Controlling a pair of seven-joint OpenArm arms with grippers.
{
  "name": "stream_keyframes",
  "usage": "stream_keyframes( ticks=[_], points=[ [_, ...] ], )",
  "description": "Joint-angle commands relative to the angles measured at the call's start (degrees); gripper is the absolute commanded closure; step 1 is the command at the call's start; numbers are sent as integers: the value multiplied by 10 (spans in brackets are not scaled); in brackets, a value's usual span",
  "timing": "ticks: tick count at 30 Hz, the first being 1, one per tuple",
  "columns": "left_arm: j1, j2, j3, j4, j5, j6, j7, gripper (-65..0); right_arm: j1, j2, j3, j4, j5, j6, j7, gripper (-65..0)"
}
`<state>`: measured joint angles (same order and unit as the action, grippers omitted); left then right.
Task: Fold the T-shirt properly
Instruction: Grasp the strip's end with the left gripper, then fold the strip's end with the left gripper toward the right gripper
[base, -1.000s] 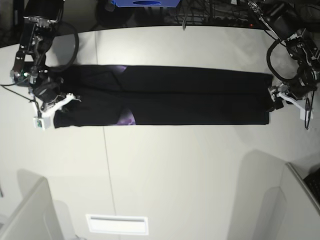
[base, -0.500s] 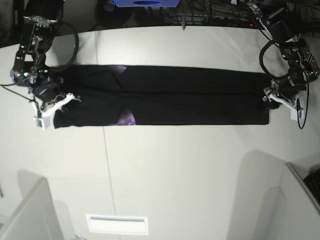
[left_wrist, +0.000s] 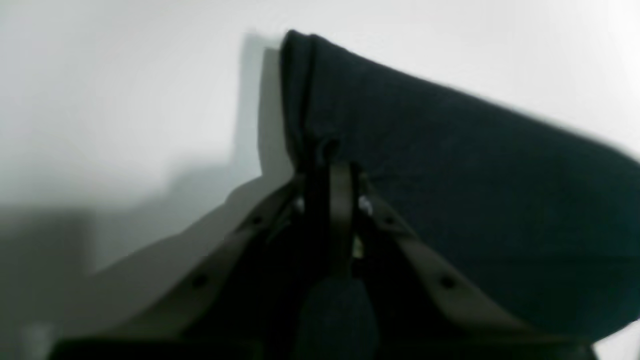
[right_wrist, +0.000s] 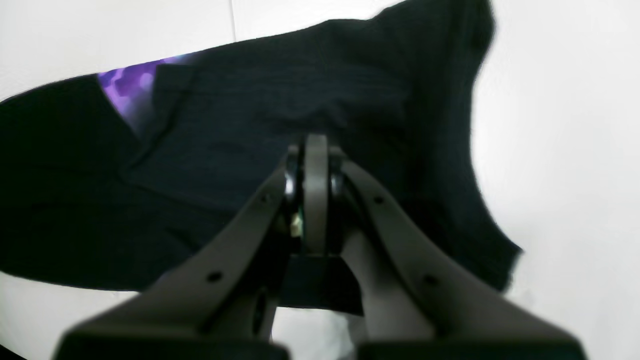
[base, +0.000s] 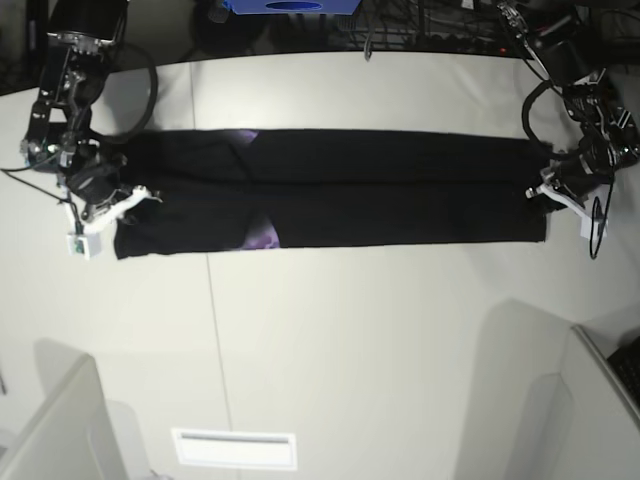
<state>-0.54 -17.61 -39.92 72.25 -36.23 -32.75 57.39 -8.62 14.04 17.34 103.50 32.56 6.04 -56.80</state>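
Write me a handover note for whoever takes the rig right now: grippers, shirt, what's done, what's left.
Left gripper: shut on the T-shirt at its end on the base view's right.
Right gripper: shut above the opposite end.
Shirt: a long narrow band across the white table, sides folded in, some purple print showing.
Left: fold the band end to end, then release.

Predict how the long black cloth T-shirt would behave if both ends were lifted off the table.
The black cloth T-shirt would probably sag in the middle: it lies limp and flat, bunching where the left gripper pinches it. It likely weighs little. Its folded layers could slip apart, since the purple print peeks out between them.
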Motion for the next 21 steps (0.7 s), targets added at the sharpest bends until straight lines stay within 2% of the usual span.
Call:
stream_keyframes(
  ticks=[1,3,6,10,14,17,21],
  points=[
    [7,-15,-4,40,-11,-3,-9,0,6,7,2,11,5,2,9,0],
    [30,-13,-4,103,-11,4,-9,0,8,7,2,11,5,2,9,0],
    [58,-2,10,183,-11,57,-9,0,9,7,2,11,5,2,9,0],
    [93,16,103,278,-11,108,-10,0,13,7,2,11,5,2,9,0],
    [103,51,178,345,-11,159,-10,0,14,7,3,10,5,2,9,0],
    [102,75,231,363,-11,177,-10,0,14,7,4,10,5,2,9,0],
    [95,105,317,363,-11,228,-12,0,14,7,5,9,5,2,9,0]
  ],
)
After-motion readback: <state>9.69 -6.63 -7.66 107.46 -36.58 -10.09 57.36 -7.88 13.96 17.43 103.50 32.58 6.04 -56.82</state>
